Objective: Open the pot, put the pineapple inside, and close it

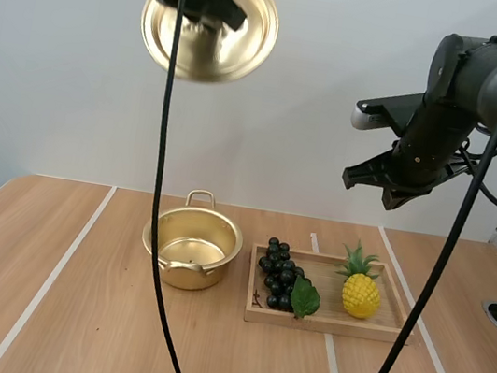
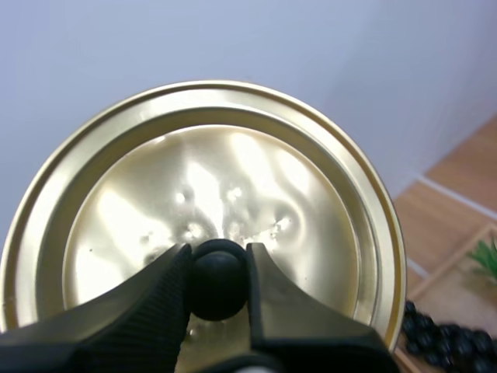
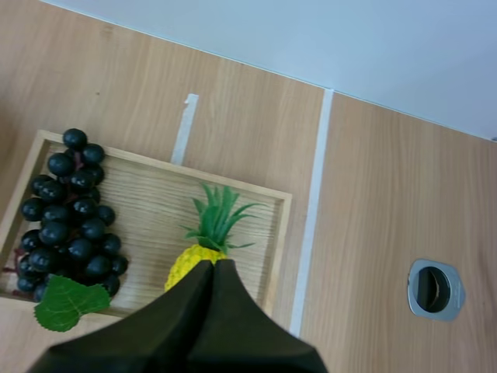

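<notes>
Left jaws pinch the knob [image 2: 217, 278] of the lid [image 2: 233, 179], high over the worktop [image 1: 87, 312]. Right jaws, pressed together, hang above the pineapple [image 3: 186, 268] in the tray [image 3: 163, 164], beside the open pot [image 1: 168, 273]. Likely light, stiff, bumpy: grip across its yellow body, not the leaves.

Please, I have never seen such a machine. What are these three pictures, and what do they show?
These are two robot arms at a table, each ending in a two-finger gripper. One picture looks down from above and behind them; the other two are taken from the wrists. The left gripper pinches the black knob of a golden lid, held in the air. The right gripper, shut on nothing, hangs above a wooden tray holding grapes and a pineapple. The open pot stands beside it.
</notes>
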You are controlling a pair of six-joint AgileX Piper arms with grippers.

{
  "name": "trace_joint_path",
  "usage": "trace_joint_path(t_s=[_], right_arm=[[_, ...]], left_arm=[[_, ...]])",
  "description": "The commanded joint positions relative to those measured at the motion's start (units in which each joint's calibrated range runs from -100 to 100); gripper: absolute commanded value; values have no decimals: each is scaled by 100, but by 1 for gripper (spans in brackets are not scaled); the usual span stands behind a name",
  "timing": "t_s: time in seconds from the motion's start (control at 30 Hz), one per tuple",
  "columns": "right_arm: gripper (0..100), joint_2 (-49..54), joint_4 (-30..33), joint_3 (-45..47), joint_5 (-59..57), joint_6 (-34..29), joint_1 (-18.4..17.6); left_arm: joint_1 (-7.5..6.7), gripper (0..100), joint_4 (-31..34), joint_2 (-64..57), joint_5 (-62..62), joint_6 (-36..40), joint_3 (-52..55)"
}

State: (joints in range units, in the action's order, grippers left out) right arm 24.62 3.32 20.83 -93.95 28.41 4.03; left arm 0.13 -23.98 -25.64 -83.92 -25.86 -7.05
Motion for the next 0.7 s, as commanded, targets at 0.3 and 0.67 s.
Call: trace_joint_path(t_s=[0.3,0.67], right_arm=[[0,-645,-106,19,-501,-79,35],[0,-1198,37,30,-605,-97,41]], left_arm=[[6,0,352,-416,491,181,-2237],[6,0,458,-416,435,181,-3009]])
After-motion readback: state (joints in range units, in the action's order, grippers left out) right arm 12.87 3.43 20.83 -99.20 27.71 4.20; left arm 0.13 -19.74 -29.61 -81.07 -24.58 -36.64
